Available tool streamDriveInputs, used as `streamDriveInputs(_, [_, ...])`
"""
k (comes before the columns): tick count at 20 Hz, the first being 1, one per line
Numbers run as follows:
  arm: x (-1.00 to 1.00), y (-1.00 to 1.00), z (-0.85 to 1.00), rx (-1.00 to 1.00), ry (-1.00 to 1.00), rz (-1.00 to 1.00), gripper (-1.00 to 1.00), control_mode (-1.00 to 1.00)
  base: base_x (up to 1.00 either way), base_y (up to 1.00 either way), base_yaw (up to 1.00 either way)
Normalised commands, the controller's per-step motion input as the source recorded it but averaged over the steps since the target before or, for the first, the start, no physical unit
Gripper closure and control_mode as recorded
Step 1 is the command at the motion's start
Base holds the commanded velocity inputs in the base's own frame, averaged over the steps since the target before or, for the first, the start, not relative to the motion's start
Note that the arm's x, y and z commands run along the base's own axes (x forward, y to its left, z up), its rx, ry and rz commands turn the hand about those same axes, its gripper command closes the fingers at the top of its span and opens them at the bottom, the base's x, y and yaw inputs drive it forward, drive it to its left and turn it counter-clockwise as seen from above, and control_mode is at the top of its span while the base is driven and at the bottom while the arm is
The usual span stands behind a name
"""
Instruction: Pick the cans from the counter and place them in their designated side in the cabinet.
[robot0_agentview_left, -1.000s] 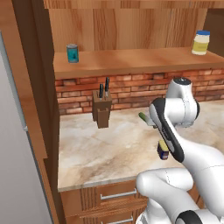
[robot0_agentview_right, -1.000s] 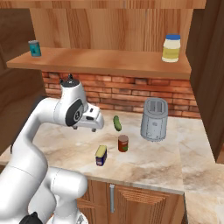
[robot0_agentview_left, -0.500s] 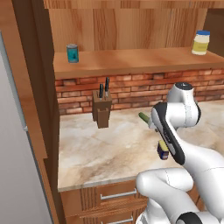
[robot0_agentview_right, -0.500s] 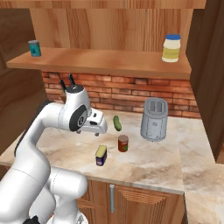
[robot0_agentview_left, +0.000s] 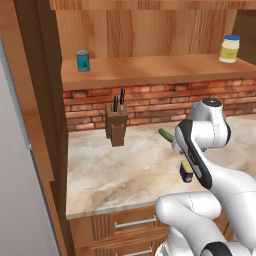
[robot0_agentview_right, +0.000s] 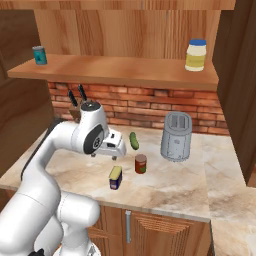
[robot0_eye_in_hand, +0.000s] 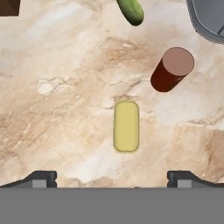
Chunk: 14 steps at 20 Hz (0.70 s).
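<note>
Both cans are still on the counter (robot0_agentview_right: 190, 197): your pincer (robot0_eye_in_hand: 112, 177) has edged a little closer in the last second and now hangs spread wide and empty above the blue can with the yellow top (robot0_eye_in_hand: 126, 126), so you're lined up for a first grasp. The red-brown can (robot0_eye_in_hand: 171, 69) stands just beside it on the right, toward the toaster (robot0_agentview_right: 176, 136). Nothing is in the cabinet (robot0_agentview_right: 115, 70) from the counter yet. No label is legible on either can.

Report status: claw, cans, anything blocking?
Claw open, empty, above the blue can. Red-brown can upright beside it, both on the counter. Cucumber and toaster beyond, clear of the approach.
</note>
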Motion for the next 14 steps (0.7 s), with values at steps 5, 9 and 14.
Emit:
streamDriveInputs(5, [0.00,-0.08,-0.17,0.00,0.01,0.00,-1.00,-1.00,0.00,0.00,0.00])
streamDriveInputs(9, [0.00,-0.07,-0.17,0.00,0.02,0.00,-1.00,-1.00,0.00,0.00,0.00])
streamDriveInputs(14, [0.00,-0.05,-0.19,0.00,0.03,0.00,-1.00,-1.00,0.00,0.00,0.00])
